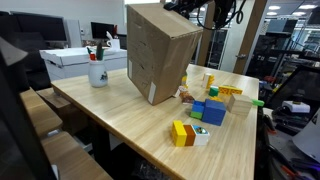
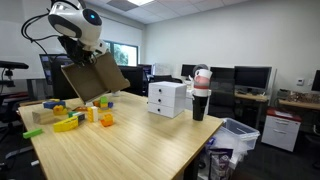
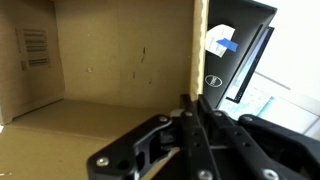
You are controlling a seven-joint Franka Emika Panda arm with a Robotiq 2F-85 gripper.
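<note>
An open office, used also as a robot lab.
Desks point(image 2: 292, 101) along the wall carry dark monitors point(image 2: 250, 77), a paper bin point(image 2: 236, 135) stands beside, and a robot arm point(image 2: 78, 22) hangs over the wooden table point(image 2: 150, 145).

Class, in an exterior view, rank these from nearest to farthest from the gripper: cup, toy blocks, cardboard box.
1. cardboard box, tilted, clamped in the gripper.
2. toy blocks, lying just below the box.
3. cup, at the table's opposite end.
</note>
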